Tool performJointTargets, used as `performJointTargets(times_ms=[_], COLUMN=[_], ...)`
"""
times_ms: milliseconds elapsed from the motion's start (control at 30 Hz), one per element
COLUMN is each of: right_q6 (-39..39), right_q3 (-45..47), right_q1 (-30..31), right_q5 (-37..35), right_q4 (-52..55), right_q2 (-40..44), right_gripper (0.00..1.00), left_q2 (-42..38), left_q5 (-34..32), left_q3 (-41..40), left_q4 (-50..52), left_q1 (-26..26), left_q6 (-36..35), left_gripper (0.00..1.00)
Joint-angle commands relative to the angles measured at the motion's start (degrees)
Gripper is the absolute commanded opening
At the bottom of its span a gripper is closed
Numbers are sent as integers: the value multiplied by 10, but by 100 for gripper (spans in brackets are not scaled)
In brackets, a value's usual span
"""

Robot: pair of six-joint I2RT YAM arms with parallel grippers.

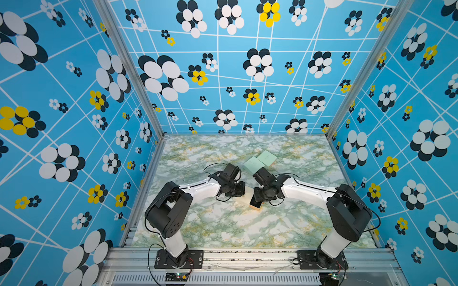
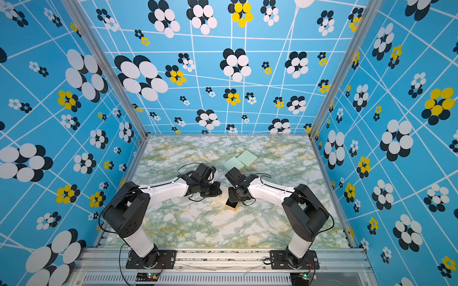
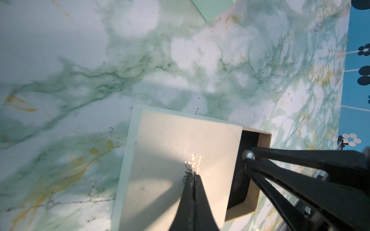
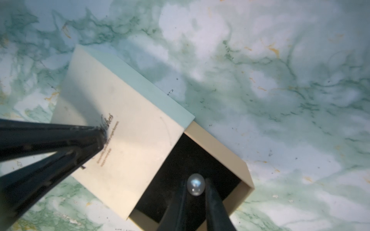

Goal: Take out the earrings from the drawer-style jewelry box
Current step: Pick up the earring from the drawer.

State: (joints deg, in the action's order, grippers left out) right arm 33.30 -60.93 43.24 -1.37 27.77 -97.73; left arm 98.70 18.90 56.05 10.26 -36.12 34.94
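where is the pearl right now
In the right wrist view, the pearl sits between the right pincer's tips, over the open drawer's black inside.

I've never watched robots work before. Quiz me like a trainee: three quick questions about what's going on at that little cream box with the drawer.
1. True or false: the black-lined drawer is slid partly out of its cream cover.
2. What sits between the fingers of the right gripper? A) a pearl earring B) a coin C) nothing
3. Fill in: the ___ gripper rests its shut tips on the cover.

Key: 1 true; 2 A; 3 left, that is the left gripper.
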Motion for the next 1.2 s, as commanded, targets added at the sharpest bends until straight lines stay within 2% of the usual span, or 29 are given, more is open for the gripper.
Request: performJointTargets(times_ms=[0, 233, 767, 1167], right_q6=[-8, -6, 0, 27], right_q3=[-6, -5, 9, 47], right_q1=[-4, -5, -6, -6], right_q5=[0, 2, -2, -8], right_q4=[-4, -9, -3, -6], right_q2=[-12, -12, 31, 77], right_gripper=[21, 20, 7, 5], left_q2=[40, 38, 41, 56], left_q5=[-57, -58, -57, -54], left_q3=[-24, -25, -30, -16], left_q4=[75, 74, 70, 76], left_q1=[3, 3, 3, 3], left_q6=[-3, -3, -1, -11], left_gripper=[0, 0, 0, 0])
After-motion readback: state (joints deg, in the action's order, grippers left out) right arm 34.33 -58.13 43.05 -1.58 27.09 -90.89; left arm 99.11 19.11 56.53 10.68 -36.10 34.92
